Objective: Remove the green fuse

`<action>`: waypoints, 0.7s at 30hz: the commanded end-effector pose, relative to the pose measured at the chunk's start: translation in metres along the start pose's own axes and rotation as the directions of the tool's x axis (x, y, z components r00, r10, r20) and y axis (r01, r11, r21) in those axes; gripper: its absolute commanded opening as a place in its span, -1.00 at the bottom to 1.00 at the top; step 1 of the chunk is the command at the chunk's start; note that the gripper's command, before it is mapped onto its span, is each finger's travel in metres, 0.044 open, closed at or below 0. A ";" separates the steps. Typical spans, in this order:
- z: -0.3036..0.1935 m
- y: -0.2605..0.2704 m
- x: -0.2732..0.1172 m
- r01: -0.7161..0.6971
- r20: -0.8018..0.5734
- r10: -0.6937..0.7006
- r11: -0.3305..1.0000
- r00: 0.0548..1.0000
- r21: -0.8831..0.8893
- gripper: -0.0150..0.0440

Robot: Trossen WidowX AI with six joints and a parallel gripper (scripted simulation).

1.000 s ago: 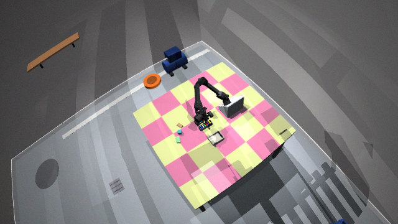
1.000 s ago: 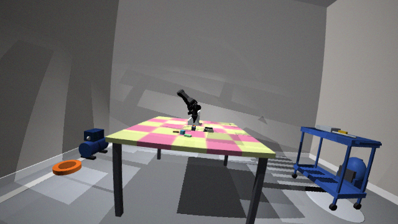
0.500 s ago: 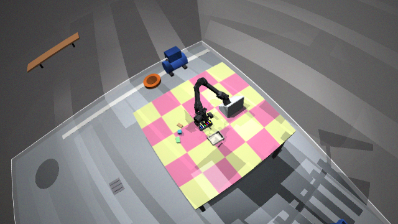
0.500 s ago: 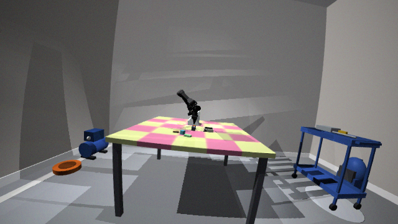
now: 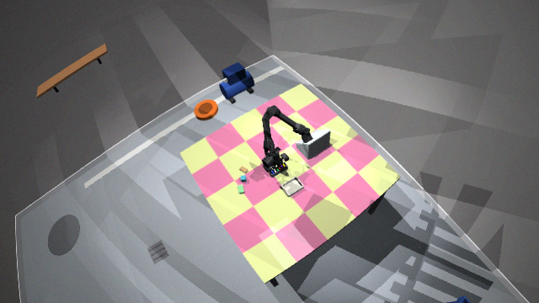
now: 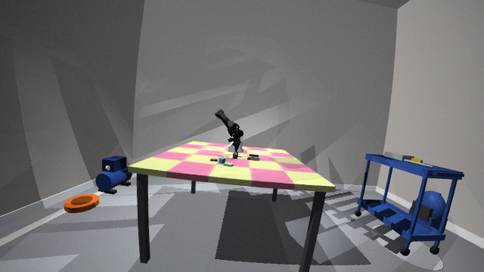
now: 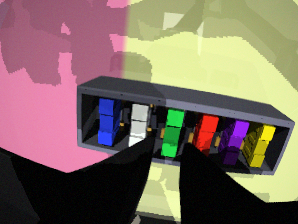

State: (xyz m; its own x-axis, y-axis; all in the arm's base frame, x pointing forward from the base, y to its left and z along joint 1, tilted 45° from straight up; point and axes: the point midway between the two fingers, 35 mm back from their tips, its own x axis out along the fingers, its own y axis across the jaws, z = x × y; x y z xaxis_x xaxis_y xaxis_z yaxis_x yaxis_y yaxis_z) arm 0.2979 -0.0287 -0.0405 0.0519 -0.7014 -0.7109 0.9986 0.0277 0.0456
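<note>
fingers stand narrowly parted, holding nothing, near the green fuse [image 7: 173, 133] seated in the fuse block [image 5: 276, 171] [image 7: 185, 95].

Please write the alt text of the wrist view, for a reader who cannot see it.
Black gripper jaws, slightly apart, point toward the green fuse in a dark fuse block. From left to right, the block holds blue, white, green, red, purple and yellow fuses. Pink and yellow squares lie beneath.

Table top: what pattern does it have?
A pink and pale yellow-green checkerboard; the top view shows it best.
</note>
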 end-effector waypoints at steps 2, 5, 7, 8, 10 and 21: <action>0.002 -0.001 0.006 0.004 0.006 -0.004 1.000 1.000 -0.006 -0.24; 0.002 -0.001 0.008 0.004 0.007 -0.004 1.000 1.000 -0.006 -0.24; 0.002 -0.001 0.008 0.004 0.007 -0.004 1.000 1.000 -0.006 -0.24; 0.002 -0.001 0.008 0.004 0.007 -0.004 1.000 1.000 -0.006 -0.24; 0.002 -0.001 0.008 0.004 0.007 -0.004 1.000 1.000 -0.006 -0.24; 0.002 -0.001 0.011 0.004 0.007 -0.004 1.000 1.000 -0.006 -0.24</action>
State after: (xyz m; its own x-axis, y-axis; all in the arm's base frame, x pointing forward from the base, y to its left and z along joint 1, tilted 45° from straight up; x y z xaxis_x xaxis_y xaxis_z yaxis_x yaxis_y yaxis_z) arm 0.2974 -0.0352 -0.0463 0.0484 -0.7027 -0.7099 0.9988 0.0259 0.0424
